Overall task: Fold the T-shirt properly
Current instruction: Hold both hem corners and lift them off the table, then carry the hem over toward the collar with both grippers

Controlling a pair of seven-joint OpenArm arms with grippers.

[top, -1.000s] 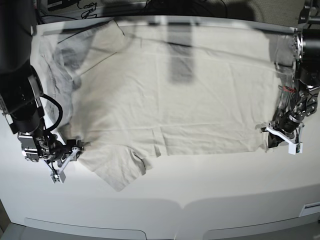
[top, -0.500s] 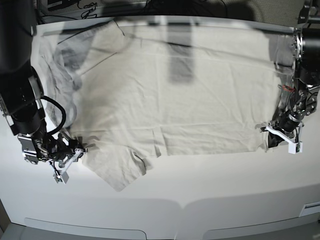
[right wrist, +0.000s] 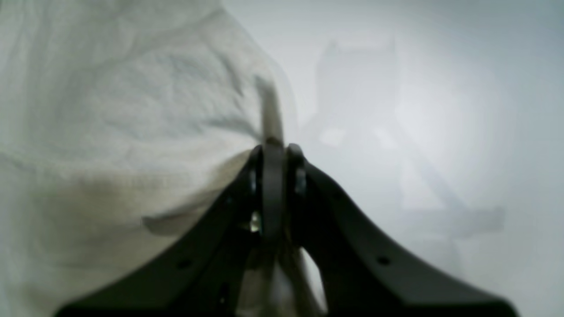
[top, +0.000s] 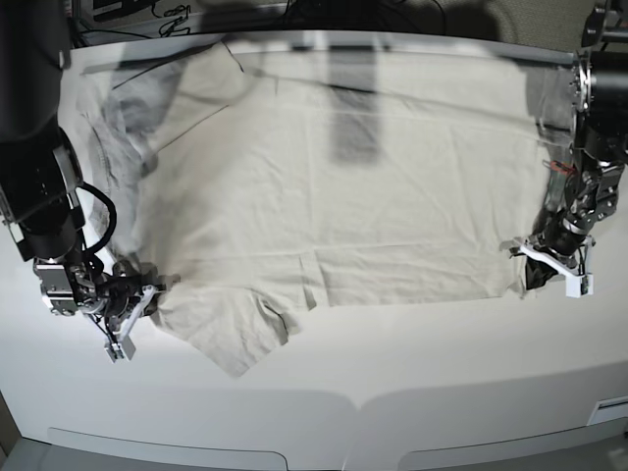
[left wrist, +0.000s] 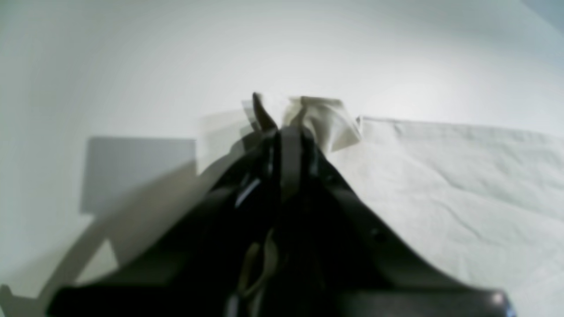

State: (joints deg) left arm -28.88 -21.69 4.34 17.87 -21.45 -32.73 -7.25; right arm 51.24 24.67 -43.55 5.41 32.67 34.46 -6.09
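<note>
The pale beige T-shirt [top: 334, 196] lies spread flat and wrinkled across the white table, one sleeve pointing toward the front left. At the cloth's front right corner, my left gripper [top: 525, 263] is shut on the fabric. In the left wrist view its jaws [left wrist: 288, 130] are pressed together, a small fold of the T-shirt [left wrist: 326, 123] sticking out past them. My right gripper [top: 155, 290] sits at the shirt's left edge beside the sleeve. The right wrist view has its jaws [right wrist: 275, 149] closed together on a thin edge of the T-shirt [right wrist: 110, 110].
Bare white table [top: 442, 373] runs along the front, below the shirt. The right arm's black body [top: 39, 186] stands at the left edge, and the left arm [top: 594, 118] rises at the right. Cables [top: 167, 15] lie behind the table's far edge.
The right gripper has gone from half open to shut on the shirt's left edge and shifted slightly toward the cloth. The left gripper keeps its grip on the corner, nearly still.
</note>
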